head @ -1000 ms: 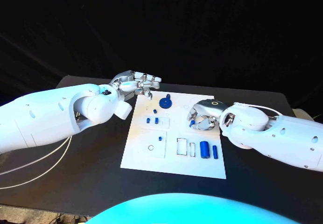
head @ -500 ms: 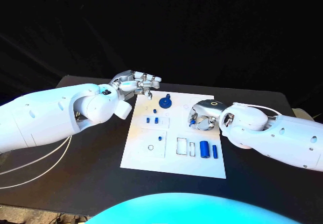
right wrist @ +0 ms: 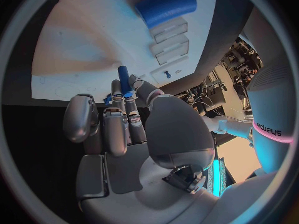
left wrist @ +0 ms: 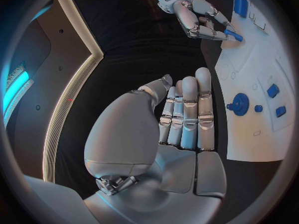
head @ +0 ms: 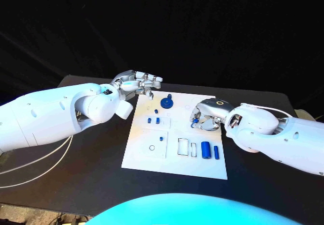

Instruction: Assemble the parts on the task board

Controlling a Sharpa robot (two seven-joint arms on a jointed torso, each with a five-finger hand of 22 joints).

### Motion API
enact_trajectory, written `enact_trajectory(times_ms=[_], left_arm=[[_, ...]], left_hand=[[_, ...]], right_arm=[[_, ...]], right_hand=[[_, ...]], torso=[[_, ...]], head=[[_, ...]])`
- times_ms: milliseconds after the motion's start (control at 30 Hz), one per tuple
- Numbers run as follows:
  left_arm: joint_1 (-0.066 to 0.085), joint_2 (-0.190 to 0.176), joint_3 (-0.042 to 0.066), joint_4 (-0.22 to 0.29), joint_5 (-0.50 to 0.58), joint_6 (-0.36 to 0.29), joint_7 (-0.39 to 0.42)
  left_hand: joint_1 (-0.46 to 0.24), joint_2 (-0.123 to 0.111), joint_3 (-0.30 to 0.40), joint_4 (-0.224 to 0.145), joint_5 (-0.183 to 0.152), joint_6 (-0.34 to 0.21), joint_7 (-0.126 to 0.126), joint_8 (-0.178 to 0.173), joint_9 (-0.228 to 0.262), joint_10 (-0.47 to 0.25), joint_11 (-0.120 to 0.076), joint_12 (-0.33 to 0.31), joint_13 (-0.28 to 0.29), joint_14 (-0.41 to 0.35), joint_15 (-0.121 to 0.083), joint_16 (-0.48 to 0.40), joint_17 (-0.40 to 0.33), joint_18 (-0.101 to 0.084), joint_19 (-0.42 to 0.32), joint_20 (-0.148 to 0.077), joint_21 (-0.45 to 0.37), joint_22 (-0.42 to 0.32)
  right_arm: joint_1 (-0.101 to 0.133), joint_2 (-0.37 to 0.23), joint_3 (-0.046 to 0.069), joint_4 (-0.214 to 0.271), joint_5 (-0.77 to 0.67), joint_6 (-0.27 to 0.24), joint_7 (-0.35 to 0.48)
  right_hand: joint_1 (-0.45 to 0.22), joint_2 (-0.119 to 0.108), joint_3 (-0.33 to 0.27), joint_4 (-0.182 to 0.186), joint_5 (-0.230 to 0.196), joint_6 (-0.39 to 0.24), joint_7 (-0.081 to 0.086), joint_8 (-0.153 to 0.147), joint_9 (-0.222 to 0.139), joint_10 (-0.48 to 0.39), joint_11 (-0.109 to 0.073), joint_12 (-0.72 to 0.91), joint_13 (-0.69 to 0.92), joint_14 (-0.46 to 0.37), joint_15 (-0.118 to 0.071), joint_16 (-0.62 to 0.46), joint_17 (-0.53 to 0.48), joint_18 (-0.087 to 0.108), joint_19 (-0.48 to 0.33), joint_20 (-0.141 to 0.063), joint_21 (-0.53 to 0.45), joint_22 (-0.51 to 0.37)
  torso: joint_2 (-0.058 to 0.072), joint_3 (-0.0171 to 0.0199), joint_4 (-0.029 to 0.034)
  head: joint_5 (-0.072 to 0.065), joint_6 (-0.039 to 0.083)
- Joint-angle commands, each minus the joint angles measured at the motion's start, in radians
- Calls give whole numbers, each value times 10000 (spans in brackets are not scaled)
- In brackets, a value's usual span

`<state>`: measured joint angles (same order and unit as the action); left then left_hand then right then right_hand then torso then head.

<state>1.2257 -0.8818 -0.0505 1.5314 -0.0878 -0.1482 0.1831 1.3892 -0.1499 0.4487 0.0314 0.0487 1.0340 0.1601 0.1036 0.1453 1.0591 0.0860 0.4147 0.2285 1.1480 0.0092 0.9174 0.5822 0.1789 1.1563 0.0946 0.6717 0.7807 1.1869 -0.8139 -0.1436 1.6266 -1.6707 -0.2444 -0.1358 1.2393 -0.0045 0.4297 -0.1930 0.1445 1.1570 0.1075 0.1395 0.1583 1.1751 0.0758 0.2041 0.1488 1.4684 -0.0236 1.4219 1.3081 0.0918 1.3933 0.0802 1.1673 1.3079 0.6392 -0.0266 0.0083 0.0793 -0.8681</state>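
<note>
The white task board (head: 145, 157) lies in the middle of the black table. My right hand (head: 206, 114) hovers over the board's right side and pinches a small blue pin (right wrist: 123, 79) between thumb and fingertips; the pin (head: 194, 121) points down at the board. The left wrist view also shows this hand (left wrist: 198, 19) and the pin (left wrist: 233, 35). My left hand (head: 138, 82) hangs above the board's far left corner, holding nothing, its fingers (left wrist: 187, 115) straight and side by side. A blue knob (head: 167, 102) stands on the far part of the board.
A thick blue cylinder (head: 205, 150) and a thinner blue one (head: 216, 152) lie near the board's right front, beside white slots (head: 183, 146). Small blue pieces (head: 153, 120) and another (head: 160, 138) sit mid-board. Black table (head: 81, 168) surrounds the board.
My right hand has risen slightly with the blue pin still in it. The left hand has not moved.
</note>
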Motion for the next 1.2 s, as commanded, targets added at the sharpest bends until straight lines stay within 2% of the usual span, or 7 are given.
enact_trajectory(times_ms=[33, 200, 367, 500, 700, 967, 1200], left_arm=[[4, 11, 3, -32, 3, 170, 56], [3, 53, 3, -84, 3, 191, 60], [2, 127, 1, -129, 3, 222, 56], [2, 205, 1, -174, 3, 233, 57], [3, 296, 0, -219, 3, 243, 55], [4, 394, 0, -251, 3, 258, 56], [5, 399, 0, -258, 3, 245, 52]], left_hand=[[23, 58, -46, -1, -9, -55, -24, -44, -13, -87, -10, 52, 17, 64, 6, -36, -9, 46, 63, 16, -21, -10], [23, 58, -46, -1, -9, -55, -24, -44, -13, -87, -10, 52, 17, 64, 6, -36, -9, 46, 63, 16, -21, -10], [23, 58, -46, -1, -9, -55, -24, -44, -13, -87, -10, 52, 17, 64, 6, -36, -9, 46, 63, 16, -21, -10], [23, 58, -46, -1, -9, -55, -24, -44, -13, -87, -10, 52, 17, 64, 6, -36, -9, 46, 63, 16, -21, -10], [36, 74, -41, -1, -9, -53, -24, -43, -15, -93, -11, 64, 18, 72, 5, -51, -26, 46, 66, 15, -27, -14], [36, 74, -41, -1, -9, -53, -24, -43, -15, -93, -11, 64, 18, 72, 5, -51, -26, 46, 66, 15, -27, -14], [35, 74, -43, 0, -9, -54, -24, -43, -15, -94, -10, 66, 18, 73, 6, -54, -29, 46, 66, 15, -29, -15]], right_arm=[[116, -149, 47, 543, 73, -366, -168], [240, -101, 96, 1388, 148, -607, -99], [180, 535, 97, 1615, 169, -654, 33], [-39, 1180, 66, 1458, 157, -633, 147], [-410, 2003, 7, 1033, 101, -589, 233], [-852, 2793, -108, 225, 60, -473, 250], [-965, 2941, -156, -152, -75, -298, 204]], right_hand=[[265, 147, 28, -9, -29, 57, 20, 60, 14, 374, -306, 38, -4, 532, -63, 67, 36, -61, 40, -36, 19, 456], [279, 111, 46, -30, 10, 34, 35, 59, 35, 353, -299, 25, 1, 534, -58, 70, 40, -61, 38, -38, 12, 459], [302, 92, 89, -53, 68, -14, 65, 45, 58, 311, -276, -1, 4, 533, -46, 68, 34, -61, 35, -36, 0, 463], [310, 89, 110, -60, 95, -38, 82, 37, 68, 290, -264, -13, 6, 532, -38, 67, 30, -54, 19, -33, -37, 447], [319, 82, 146, -71, 161, -79, 111, 24, 88, 258, -241, -30, 12, 530, -21, 64, 21, -48, 5, -24, -72, 439], [307, 75, 166, -67, 205, -129, 140, 7, 105, 215, -216, -51, 16, 533, -2, 73, 33, -45, -3, -13, -94, 436], [312, 58, 171, -79, 222, -143, 147, 2, 112, 202, -211, -56, 19, 532, 3, 69, 25, -46, -2, -8, -92, 440]], torso=[[-8, -5, -2], [0, -6, 19], [-3, -13, 24], [3, -22, 27], [4, -28, 18], [15, -11, 6], [6, -8, -6]], head=[[78, 8], [174, 2], [361, -21], [615, -45], [892, -45], [1171, -45], [1203, -45]])
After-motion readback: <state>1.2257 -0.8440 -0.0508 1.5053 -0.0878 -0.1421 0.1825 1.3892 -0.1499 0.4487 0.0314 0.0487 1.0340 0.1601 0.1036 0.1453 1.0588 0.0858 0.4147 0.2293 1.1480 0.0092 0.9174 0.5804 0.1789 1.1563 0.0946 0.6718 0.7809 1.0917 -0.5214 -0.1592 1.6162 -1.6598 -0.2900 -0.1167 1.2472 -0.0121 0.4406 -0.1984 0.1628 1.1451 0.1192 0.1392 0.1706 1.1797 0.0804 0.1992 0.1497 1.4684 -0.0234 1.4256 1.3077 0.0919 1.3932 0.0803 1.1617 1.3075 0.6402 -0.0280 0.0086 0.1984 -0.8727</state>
